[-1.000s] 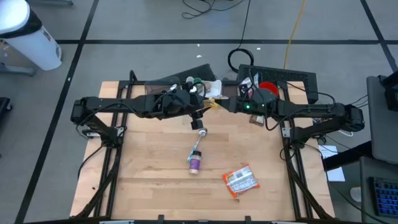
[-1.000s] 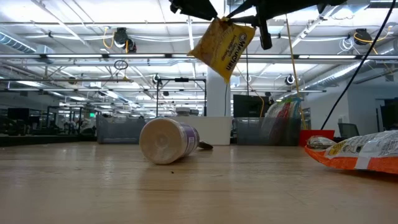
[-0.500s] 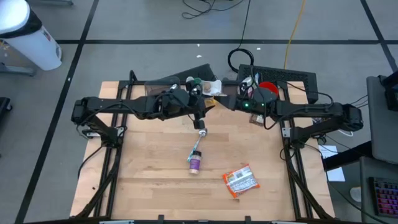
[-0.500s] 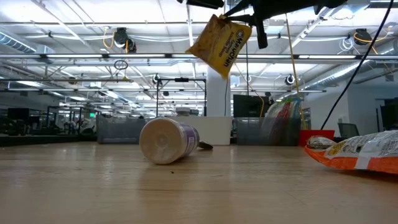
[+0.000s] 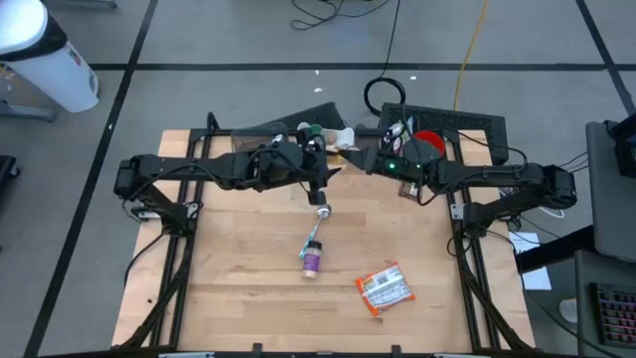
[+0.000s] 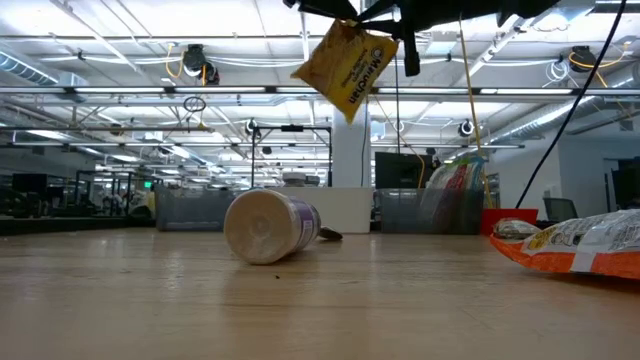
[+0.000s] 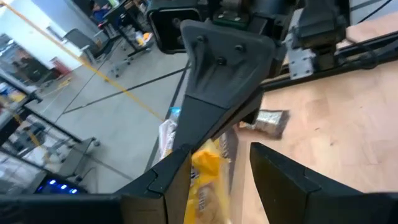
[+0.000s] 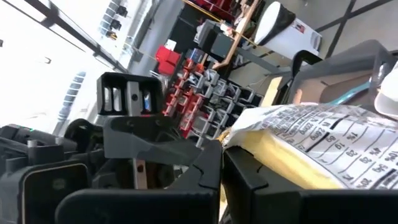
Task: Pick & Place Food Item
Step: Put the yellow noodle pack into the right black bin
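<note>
Yellow food packet point(image 6: 345, 65) hangs tilted above the desk's point(image 5: 248, 278) far centre, clamped by the shut right pincer point(image 5: 370, 162), the half-open left pincer point(image 7: 217, 180) straddling it loosely.

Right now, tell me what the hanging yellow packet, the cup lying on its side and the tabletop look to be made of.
Yellow packet: thin printed plastic film, probably; it crinkles and hangs limp, pinched by the right gripper.
Cup: likely plastic or coated paper with a purple label; smooth, matte pale end.
Tabletop: light wood, visible plank seams and grain, satin finish.
</note>
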You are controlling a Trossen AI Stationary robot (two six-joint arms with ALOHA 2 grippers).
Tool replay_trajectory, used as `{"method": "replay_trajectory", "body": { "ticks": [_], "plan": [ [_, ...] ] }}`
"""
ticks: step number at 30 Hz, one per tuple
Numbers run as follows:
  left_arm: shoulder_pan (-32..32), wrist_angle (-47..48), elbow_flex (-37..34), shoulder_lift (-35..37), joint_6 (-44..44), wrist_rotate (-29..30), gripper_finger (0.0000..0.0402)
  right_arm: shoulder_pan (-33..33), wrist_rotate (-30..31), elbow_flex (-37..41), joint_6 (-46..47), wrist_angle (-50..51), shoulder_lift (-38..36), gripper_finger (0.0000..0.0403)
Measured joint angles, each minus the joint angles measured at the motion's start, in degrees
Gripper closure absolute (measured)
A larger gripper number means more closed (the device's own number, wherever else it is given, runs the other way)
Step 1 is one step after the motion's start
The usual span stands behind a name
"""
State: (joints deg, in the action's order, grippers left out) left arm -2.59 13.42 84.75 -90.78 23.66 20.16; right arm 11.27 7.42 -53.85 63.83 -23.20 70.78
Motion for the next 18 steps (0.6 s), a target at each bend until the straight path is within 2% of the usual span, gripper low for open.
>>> {"method": "replay_trajectory", "body": {
  "ticks": [4,13,18],
  "plan": [
    [0.00,0.74,0.00,0.00,0.02,3.11,0.0231,0.02,0.04,0.01,0.00,-0.94,-0.03,0.0403],
    [0.00,0.82,0.00,0.00,0.22,3.94,0.0232,0.02,0.04,0.01,0.01,-2.23,-0.02,0.0403],
    [-0.04,-0.31,0.00,0.00,0.22,4.81,0.0266,0.02,0.05,0.01,0.00,-2.32,-0.04,0.0403]
  ]
}}
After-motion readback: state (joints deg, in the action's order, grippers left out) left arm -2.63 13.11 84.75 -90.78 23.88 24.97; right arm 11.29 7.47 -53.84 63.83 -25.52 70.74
